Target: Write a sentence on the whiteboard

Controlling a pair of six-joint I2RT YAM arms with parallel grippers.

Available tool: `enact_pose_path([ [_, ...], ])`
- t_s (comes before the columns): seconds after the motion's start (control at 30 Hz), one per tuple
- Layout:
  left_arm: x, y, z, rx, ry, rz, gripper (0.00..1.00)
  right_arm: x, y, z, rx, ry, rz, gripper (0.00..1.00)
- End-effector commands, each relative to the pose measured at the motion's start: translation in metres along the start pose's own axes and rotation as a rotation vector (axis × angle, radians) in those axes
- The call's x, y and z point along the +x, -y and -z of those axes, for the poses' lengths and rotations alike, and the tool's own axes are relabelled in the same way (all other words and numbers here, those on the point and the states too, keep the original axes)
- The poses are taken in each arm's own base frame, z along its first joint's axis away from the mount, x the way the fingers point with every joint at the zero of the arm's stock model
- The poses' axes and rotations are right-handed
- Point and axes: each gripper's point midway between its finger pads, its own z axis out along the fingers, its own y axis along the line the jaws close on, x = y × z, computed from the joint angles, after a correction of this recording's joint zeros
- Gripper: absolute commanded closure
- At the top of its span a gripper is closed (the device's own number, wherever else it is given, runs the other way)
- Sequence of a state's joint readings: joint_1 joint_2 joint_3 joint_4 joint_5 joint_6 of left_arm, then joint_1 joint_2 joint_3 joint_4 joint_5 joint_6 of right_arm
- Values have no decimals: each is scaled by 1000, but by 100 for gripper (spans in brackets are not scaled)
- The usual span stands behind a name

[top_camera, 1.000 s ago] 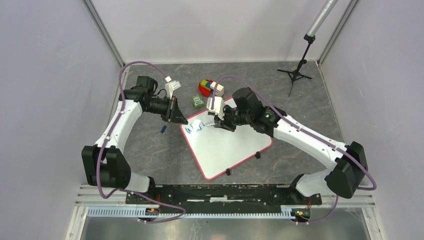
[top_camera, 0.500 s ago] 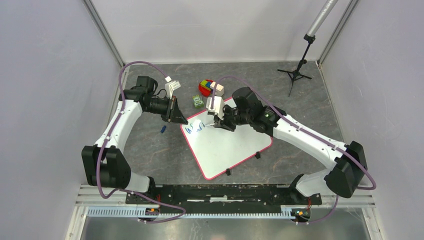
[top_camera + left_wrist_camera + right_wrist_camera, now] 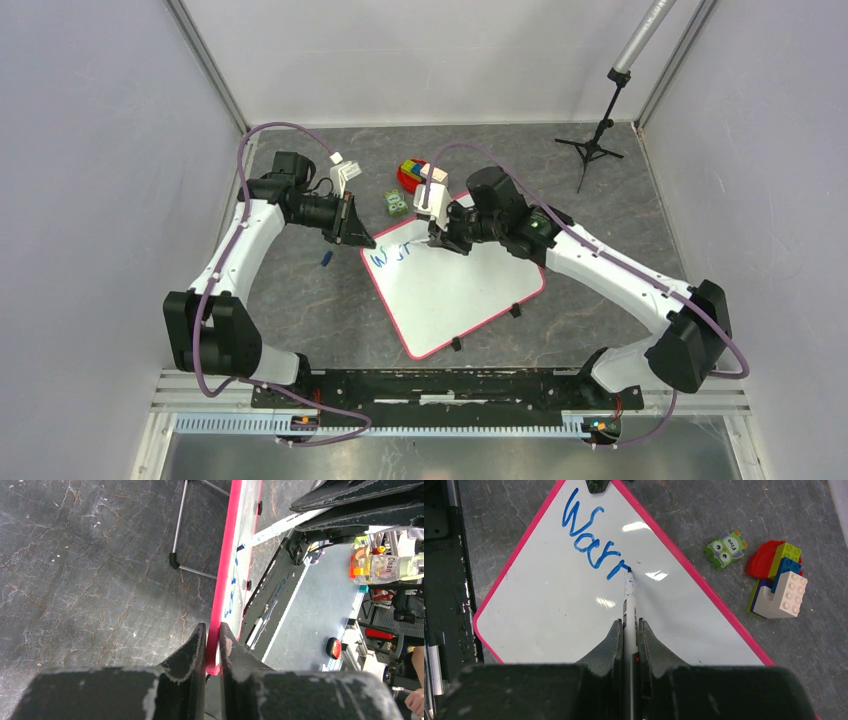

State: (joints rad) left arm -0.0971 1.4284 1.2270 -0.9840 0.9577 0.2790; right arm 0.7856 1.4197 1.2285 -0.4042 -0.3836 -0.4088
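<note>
The whiteboard [image 3: 455, 290] lies tilted on the table, white with a pink rim. My left gripper [image 3: 362, 243] is shut on its far-left corner; in the left wrist view the gripper [image 3: 212, 626] pinches the pink rim of the whiteboard [image 3: 227, 555]. My right gripper [image 3: 629, 622] is shut on a white marker [image 3: 629, 597] whose blue tip touches the whiteboard [image 3: 574, 615]. The sentence [image 3: 589, 525] reads "Warr" in blue, with a fresh stroke ending at the tip. From above, the right gripper [image 3: 437, 240] hovers over the sentence [image 3: 388, 256].
A green "Five" monster card [image 3: 725, 547] and a stack of coloured toy bricks [image 3: 779, 582] lie just beyond the board's far edge. A small blue object [image 3: 327, 259] sits left of the board. A black tripod stand [image 3: 592, 140] is at the back right. Black clips [image 3: 516, 311] sit on the board's near edges.
The right gripper has slid the marker rightward along the line, adding blue letters after "Wa". The left gripper has stayed shut on the board's corner.
</note>
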Motion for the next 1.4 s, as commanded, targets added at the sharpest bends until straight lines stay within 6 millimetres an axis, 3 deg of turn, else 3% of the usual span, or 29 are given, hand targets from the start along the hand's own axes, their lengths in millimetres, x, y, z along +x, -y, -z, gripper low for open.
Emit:
enact_pose_path([
  [0.0,-4,-5,2,-21,15,-54,98,2,19,10,82,-3,6,100],
  [0.3,-5,-5,2,-21,17,-56,98,22,-9,4,-3,-32,-20,100],
  [0.43,-4,-4,2,-21,16,-56,98,21,-11,6,-7,-28,-14,100],
  [0.9,-5,-4,2,-23,18,-57,98,-7,20,7,84,8,9,100],
  [1.37,-4,-6,2,-30,13,-52,98,2,29,13,115,-5,-7,100],
])
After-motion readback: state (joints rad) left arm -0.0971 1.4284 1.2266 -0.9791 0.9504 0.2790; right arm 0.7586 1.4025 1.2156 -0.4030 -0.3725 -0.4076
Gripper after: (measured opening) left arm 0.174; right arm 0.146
